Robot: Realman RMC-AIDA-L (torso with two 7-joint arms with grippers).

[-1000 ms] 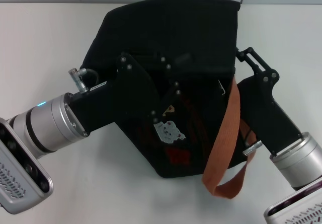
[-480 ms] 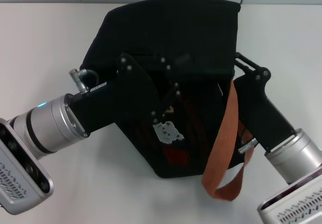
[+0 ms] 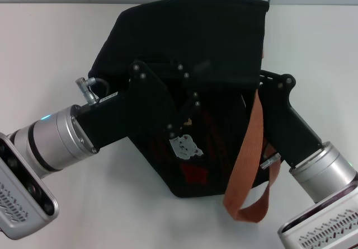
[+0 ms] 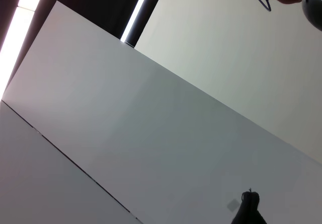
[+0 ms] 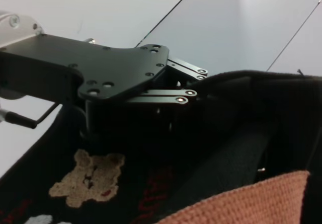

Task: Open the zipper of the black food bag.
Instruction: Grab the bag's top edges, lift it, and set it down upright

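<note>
1. Left gripper (image 3: 187, 100): arm reaches in from the near left, its silver wrist sleeve low over the table and its flat black linkage plates lying across the front of the bag; the fingertips are lost against the black cloth, so whether they are apart or together cannot be told
2. Right gripper (image 3: 264, 80): arm rises from the near right, its black body angled up against the bag's right side, tip at the upper right edge; finger spacing cannot be told
3. Black food bag (image 3: 196, 36): soft matte fabric, boxy but slumped, at the table's middle between both arms; a pale bear patch (image 3: 184, 146) and red lettering on the front
4. Handle (image 3: 249, 154): orange-brown woven webbing, hanging in a loop down the right front, passing just beside the right arm
5. Zipper: not made out, black on black
6. Table (image 3: 45, 53): smooth white surface, bare to the left, the right and the near side of the bag; the bag's far edge lies near the table's back edge
</note>
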